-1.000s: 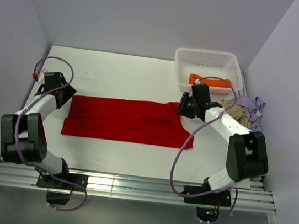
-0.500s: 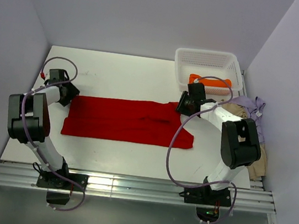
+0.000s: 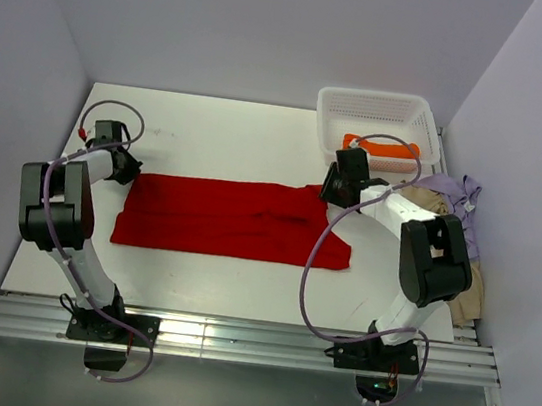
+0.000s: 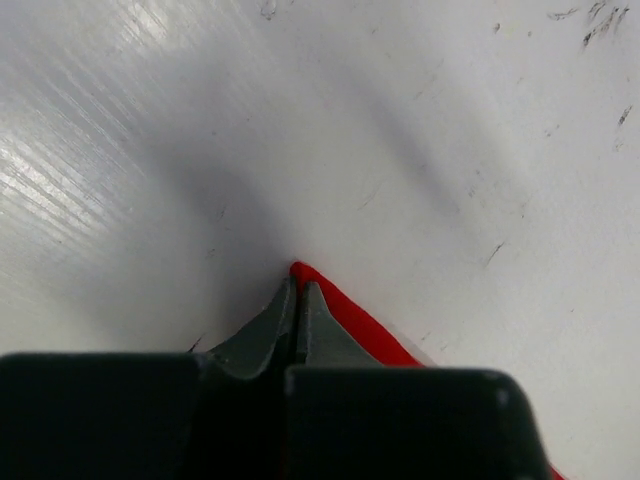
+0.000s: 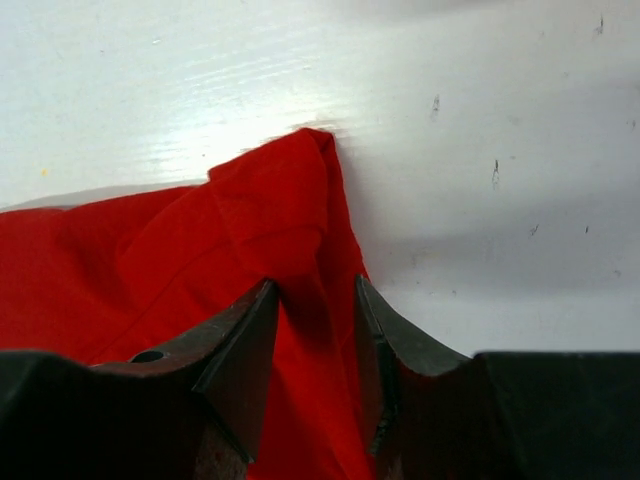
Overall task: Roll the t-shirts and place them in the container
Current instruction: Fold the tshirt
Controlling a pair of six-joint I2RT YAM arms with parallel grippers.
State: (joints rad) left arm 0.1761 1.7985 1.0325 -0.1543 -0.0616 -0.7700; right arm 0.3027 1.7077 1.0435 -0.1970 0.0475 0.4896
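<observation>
On the table (image 3: 230,137), centre front, the red shirt (image 3: 233,218) lies flat, folded into a long band running left to right. Left gripper (image 3: 126,171) sits at the band's far left corner, low to the surface. Its wrist view shows the jaws closed tight, with the tip of the red corner caught between them (image 4: 298,290). Right gripper (image 3: 332,186) sits at the band's far right corner. Its jaws stand part-way apart, astride a raised ridge of red cloth (image 5: 315,285); the cloth rises to a peak just beyond the fingertips.

Basket (image 3: 376,105) stands at the far right corner, an orange shirt (image 3: 385,148) inside it. Beige shirt (image 3: 444,209) and lavender shirt (image 3: 466,198) lie heaped at the right edge, behind the right arm.
</observation>
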